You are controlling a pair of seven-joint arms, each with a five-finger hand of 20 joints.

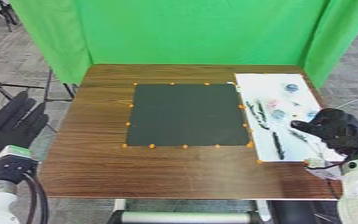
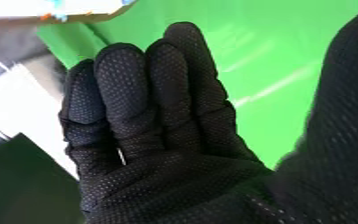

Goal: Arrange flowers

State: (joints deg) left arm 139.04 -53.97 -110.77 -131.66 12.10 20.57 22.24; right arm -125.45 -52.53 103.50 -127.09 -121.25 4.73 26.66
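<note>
Right hand: While you're looking down from the head view, your right hand in its black fabric glove [image 1: 333, 131] is over the right part of the white rectangular sheet [image 1: 262, 82], fingers toward the middle of the table. In the wrist view, your right hand [image 2: 171, 182] has its fingers curled and side by side.
Left hand: Your other black-gloved one, the left hand [image 1: 5, 134], sits off the tabletop's left side, palm showing, fingers straight and a bit spread.
Flowers: You've got a pale blue flower head [image 1: 291, 88] near the sheet's far end, a pale pink flower head [image 1: 273, 104] closer to you, and another bluish bloom [image 1: 278, 114] nearer still.
Stems: A slim dark stem [image 1: 278, 145] lies on the sheet's near half, and a long, dark, leafy-looking sprig [image 1: 253, 112] is by its left edge. Too small to tell you the exact type.
Mat: Your dark, oblong mat [image 1: 188, 115] is just left of the sheet on the brown wooden tabletop [image 1: 175, 175], orange dots [image 1: 185, 146] around it.
Backdrop: Bright green curtain [image 1: 193, 32] behind the far edge.
</note>
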